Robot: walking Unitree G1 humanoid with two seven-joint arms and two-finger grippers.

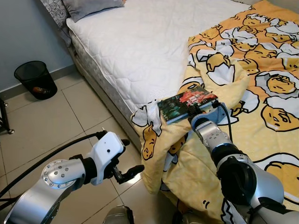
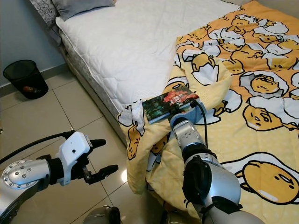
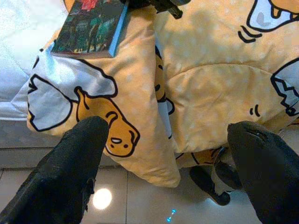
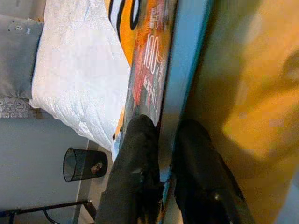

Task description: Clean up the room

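One book (image 1: 187,104), one duvet (image 1: 261,84), one bin (image 1: 35,79), perhaps two pillows (image 1: 86,6).

**Right wrist camera: book clamped at its edge**

You see the right gripper (image 4: 163,140) pinching the book (image 4: 154,60) by its edge, one black finger (image 4: 135,172) on the printed cover, the other beneath. The book's blue side runs along the yellow blanket (image 4: 252,93). Beyond lie the white mattress (image 4: 74,79) and a grey pillow (image 4: 18,42). A black mesh bin (image 4: 84,164) stands on the floor beside the bed.
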